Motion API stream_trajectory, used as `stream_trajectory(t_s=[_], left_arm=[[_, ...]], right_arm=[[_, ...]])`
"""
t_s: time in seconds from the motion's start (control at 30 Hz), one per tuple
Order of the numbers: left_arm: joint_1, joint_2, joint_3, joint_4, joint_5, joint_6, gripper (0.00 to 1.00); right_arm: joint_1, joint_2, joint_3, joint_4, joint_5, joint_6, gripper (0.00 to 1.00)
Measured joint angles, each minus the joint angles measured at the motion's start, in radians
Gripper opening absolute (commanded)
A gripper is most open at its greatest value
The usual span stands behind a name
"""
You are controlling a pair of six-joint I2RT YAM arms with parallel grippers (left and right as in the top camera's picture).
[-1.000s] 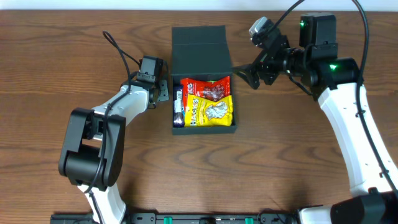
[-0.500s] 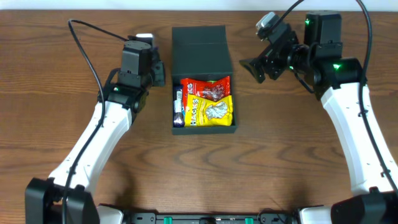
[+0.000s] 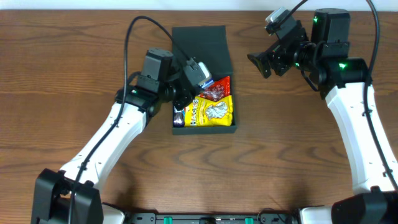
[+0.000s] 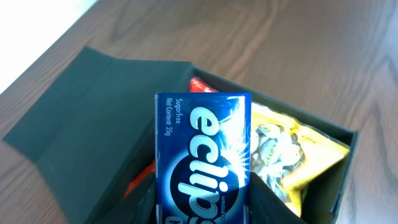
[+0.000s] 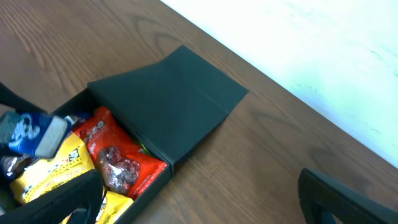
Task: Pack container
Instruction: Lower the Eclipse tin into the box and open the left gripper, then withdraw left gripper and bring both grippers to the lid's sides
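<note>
Left arm (image 3: 106, 134): rises from the lower left of the overhead frame and reaches up and right to the middle of the desk (image 3: 280, 162).
Left jaws: closed on the lower part of a blue gum pack (image 4: 202, 165), with a dark finger (image 4: 268, 208) pressed to each long side.
Gum pack: stands upright in the left wrist view with white "eclipse" lettering facing the camera. It is held over the left part of the open box.
Container (image 3: 205, 129): a dark green square box sitting on the desk just above the centre of the overhead frame, with its lid open.
Yellow packet (image 3: 211, 112): lies inside the box against the lower wall and fills most of the lower half.
Small dark packet (image 3: 179, 115): lies inside along the left wall, beside the yellow packet.
Red packet (image 3: 216, 90): lies inside, just above the yellow packet in the frame and touching it.
Lid (image 3: 200, 43): is folded back flat from the box's upper edge and reaches nearly to the top of the overhead frame.
Right arm (image 3: 354, 118): runs up the right side of the overhead frame and bends left near the top.
Right jaws: spread wide with nothing between them. The dark fingers (image 5: 62, 199) sit at the two lower corners of the right wrist view. They hover over bare desk in the upper right of the overhead frame, to the right of the lid and apart from it.
Far edge: a white strip (image 5: 311, 37) lies beyond the desk in the upper right of the right wrist view.
</note>
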Motion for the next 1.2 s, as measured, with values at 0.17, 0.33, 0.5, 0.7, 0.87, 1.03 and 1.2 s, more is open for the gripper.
stream_trajectory(t_s=[0.17,0.33,0.5,0.7,0.87,1.03,1.2], left_arm=[[-0.037,0.011,0.000,-0.007,0.011,0.077,0.33],[-0.038,0.021,0.000,0.023,0.010,0.080,0.95],[-0.033,0.023,0.000,0.153,-0.011,-0.039,0.95],[0.048,0.019,0.000,0.320,-0.019,-0.259,0.95],[0.257,0.006,0.000,0.365,0.022,-0.430,0.95],[0.409,0.006,0.000,0.359,0.078,-0.477,0.12],[0.460,0.012,0.000,0.344,0.050,-0.482,0.06]], right_arm=[[0.000,0.000,0.000,0.000,0.002,0.000,0.99],[0.000,0.000,0.000,0.000,0.002,0.000,0.99],[0.000,0.000,0.000,0.000,0.002,0.011,0.99],[0.000,0.000,0.000,-0.002,-0.036,0.069,0.99],[0.001,0.000,0.000,-0.005,-0.098,0.091,0.15],[0.001,0.024,0.000,0.007,-0.093,0.174,0.01],[0.001,0.148,0.000,0.035,-0.051,0.338,0.02]])
